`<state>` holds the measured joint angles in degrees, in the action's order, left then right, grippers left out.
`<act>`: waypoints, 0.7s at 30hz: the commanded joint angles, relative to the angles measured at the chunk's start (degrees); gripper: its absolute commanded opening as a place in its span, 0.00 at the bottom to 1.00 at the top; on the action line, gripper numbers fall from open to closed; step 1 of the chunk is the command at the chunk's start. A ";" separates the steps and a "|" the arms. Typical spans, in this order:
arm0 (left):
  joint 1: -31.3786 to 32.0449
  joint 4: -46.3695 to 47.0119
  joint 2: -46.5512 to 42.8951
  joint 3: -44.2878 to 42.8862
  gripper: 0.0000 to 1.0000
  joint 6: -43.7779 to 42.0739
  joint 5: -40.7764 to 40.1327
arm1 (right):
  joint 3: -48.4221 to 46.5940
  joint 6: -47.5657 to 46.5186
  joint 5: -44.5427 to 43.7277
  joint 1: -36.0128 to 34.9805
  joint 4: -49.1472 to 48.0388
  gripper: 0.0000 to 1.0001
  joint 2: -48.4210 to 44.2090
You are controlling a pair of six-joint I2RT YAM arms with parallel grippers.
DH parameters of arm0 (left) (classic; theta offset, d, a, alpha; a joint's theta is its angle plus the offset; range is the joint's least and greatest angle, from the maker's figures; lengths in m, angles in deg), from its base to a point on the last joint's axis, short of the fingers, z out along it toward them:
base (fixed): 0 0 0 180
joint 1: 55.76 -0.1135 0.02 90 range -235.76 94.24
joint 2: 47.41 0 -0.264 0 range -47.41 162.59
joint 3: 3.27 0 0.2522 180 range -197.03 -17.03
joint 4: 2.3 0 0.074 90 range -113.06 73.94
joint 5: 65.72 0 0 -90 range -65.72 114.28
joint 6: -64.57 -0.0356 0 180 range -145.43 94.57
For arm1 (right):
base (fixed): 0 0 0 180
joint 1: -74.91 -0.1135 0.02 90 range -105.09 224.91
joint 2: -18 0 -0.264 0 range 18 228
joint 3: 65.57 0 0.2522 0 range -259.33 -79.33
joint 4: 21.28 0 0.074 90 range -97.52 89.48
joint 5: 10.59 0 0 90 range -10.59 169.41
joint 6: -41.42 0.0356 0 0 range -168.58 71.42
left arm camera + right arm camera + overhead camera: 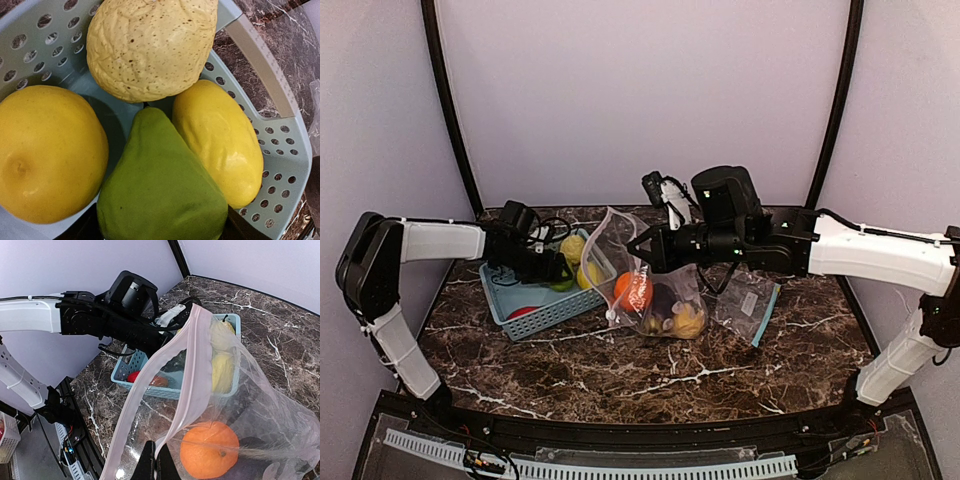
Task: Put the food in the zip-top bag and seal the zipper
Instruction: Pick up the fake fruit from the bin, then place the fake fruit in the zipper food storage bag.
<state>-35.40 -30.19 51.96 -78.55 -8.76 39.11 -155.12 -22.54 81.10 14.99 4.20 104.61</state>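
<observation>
Marble tabletop [620, 370] bearing zip-top bag [610, 250], lavender walls [640, 90]

**Crowded basket, open tabletop on my side**

From above, my left gripper [560, 270] sits low in the basket [542, 320], walled in on all sides. In my left wrist view the fruit is packed tight, with the pear [160, 185] at 6 o'clock pressed against the lemon [220, 142] at 4. At 3 o'clock from the basket, the standing bag [603, 240] and my right gripper [636, 247] pinching its rim block the way. Bare table [620, 385] lies open at 6 o'clock.

Right fingers [146, 465] pinched shut (left arm [440, 240] stretched inward)
</observation>
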 commanded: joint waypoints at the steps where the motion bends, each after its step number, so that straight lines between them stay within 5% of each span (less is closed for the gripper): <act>1: -0.31 0.91 -11.32 3.07 0.66 -0.09 -1.90 | 0.73 0.34 0.31 0.43 -1.15 0.00 -0.91; 7: -0.28 -3.18 -23.56 6.06 0.66 -1.30 -1.42 | 0.72 0.17 1.03 0.45 -1.99 0.00 -0.83; 14: 2.05 -5.19 -37.87 8.03 0.66 -1.04 8.33 | 0.64 -0.44 2.10 0.42 -3.25 0.00 -0.40; 21: 11.49 -5.39 -43.94 4.29 0.66 1.62 11.03 | 0.37 -0.50 3.98 0.47 -4.47 0.00 0.39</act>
<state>-29.08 -33.89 9.58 -71.67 -8.48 47.22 -155.05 -22.58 83.38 15.08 3.37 104.61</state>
